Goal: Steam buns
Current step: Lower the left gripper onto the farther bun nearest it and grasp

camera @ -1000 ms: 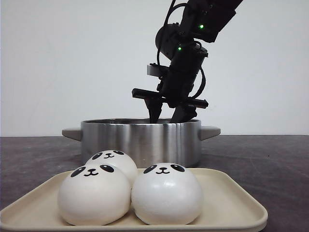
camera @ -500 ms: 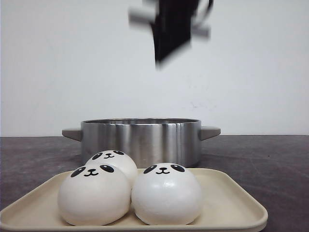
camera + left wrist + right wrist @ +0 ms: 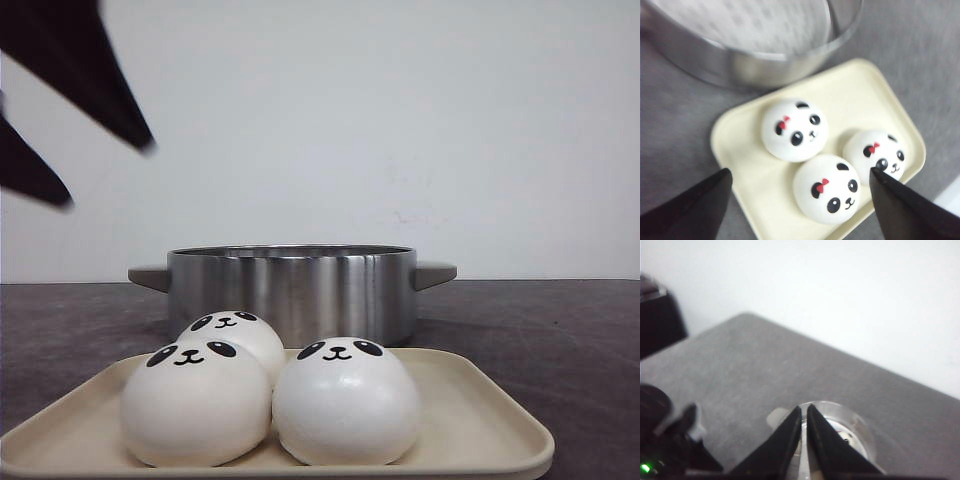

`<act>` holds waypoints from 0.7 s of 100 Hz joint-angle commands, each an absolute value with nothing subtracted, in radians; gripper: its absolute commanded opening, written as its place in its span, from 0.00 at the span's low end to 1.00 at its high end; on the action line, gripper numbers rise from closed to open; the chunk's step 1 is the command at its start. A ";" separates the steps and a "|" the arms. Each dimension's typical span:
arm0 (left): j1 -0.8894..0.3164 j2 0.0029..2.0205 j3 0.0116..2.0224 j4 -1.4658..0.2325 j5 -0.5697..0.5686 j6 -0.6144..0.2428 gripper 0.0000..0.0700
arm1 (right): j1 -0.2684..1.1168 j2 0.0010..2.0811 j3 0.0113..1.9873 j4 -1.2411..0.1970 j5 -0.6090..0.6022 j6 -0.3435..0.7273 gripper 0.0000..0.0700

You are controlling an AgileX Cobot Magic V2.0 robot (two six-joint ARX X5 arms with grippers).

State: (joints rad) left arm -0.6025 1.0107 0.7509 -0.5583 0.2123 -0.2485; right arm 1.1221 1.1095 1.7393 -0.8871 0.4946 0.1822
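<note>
Mid-loading: left gripper (image 3: 799, 200) wide open above three buns (image 3: 795, 129) on tray (image 3: 867, 95); pot (image 3: 290, 290) at 12 o'clock. Next: descend, pinch gently. Right gripper (image 3: 804, 415) nearly closed, empty.

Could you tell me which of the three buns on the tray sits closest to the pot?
The rear bun, tucked behind the front-left bun and beside the front-right bun, lies nearest the pot.

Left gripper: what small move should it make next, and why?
Probably lower the left gripper over the nearest bun. It hangs open and empty above the tray, where three buns sit, and the pot stands just behind. The right gripper is shut and raised far above the pot.
</note>
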 commanded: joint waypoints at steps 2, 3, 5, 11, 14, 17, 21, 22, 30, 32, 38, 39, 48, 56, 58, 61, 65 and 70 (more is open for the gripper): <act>-0.635 1.107 0.812 -0.540 0.186 -0.255 0.76 | 1.149 1.102 1.754 -0.911 0.555 0.229 0.01; -0.639 1.120 0.817 -0.539 0.182 -0.255 0.76 | 1.151 1.097 1.754 -0.916 0.561 0.231 0.01; -0.646 1.145 0.829 -0.537 0.176 -0.255 0.76 | 1.153 1.089 1.754 -0.926 0.574 0.235 0.01; -0.664 1.218 0.867 -0.532 0.153 -0.257 0.76 | 1.156 1.072 1.754 -0.963 0.606 0.247 0.01; -0.669 1.252 0.886 -0.531 0.142 -0.257 0.76 | 1.156 1.066 1.754 -0.984 0.618 0.256 0.01; -0.672 1.286 0.904 -0.530 0.132 -0.258 0.76 | 1.156 1.061 1.754 -1.007 0.634 0.265 0.01; -0.672 1.330 0.926 -0.530 0.127 -0.270 0.76 | 1.156 1.057 1.754 -1.036 0.651 0.282 0.01; -0.672 1.341 0.932 -0.530 0.127 -0.274 0.76 | 1.156 1.056 1.754 -1.044 0.656 0.287 0.01; -0.674 1.425 0.971 -0.534 0.128 -0.308 0.76 | 1.156 1.054 1.754 -1.098 0.672 0.329 0.01; -0.674 1.443 0.979 -0.539 0.128 -0.315 0.76 | 1.156 1.050 1.754 -1.111 0.677 0.338 0.01; -0.674 1.498 1.000 -0.558 0.127 -0.332 0.76 | 1.156 1.049 1.754 -1.139 0.682 0.364 0.01; -0.674 1.507 1.003 -0.562 0.127 -0.335 0.76 | 1.156 1.049 1.754 -1.143 0.682 0.367 0.01; -0.675 1.575 1.021 -0.593 0.128 -0.363 0.76 | 1.156 1.049 1.754 -1.171 0.682 0.401 0.01; -0.675 1.614 1.022 -0.591 0.128 -0.368 0.76 | 1.156 1.049 1.754 -1.186 0.682 0.416 0.01; -0.675 1.621 1.022 -0.589 0.128 -0.371 0.76 | 1.156 1.049 1.754 -1.188 0.682 0.416 0.01; -0.675 1.631 1.022 -0.582 0.128 -0.374 0.76 | 1.156 1.049 1.754 -1.188 0.682 0.416 0.01; -0.676 1.642 1.022 -0.570 0.128 -0.380 0.76 | 1.156 1.050 1.754 -1.188 0.682 0.416 0.01; -0.676 1.652 1.022 -0.553 0.128 -0.387 0.76 | 1.156 1.051 1.754 -1.188 0.683 0.416 0.01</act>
State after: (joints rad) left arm -0.6678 1.6154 1.0096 -0.5671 0.1364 -0.3668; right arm 1.1439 1.0409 1.7370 -1.1946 0.6777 0.3962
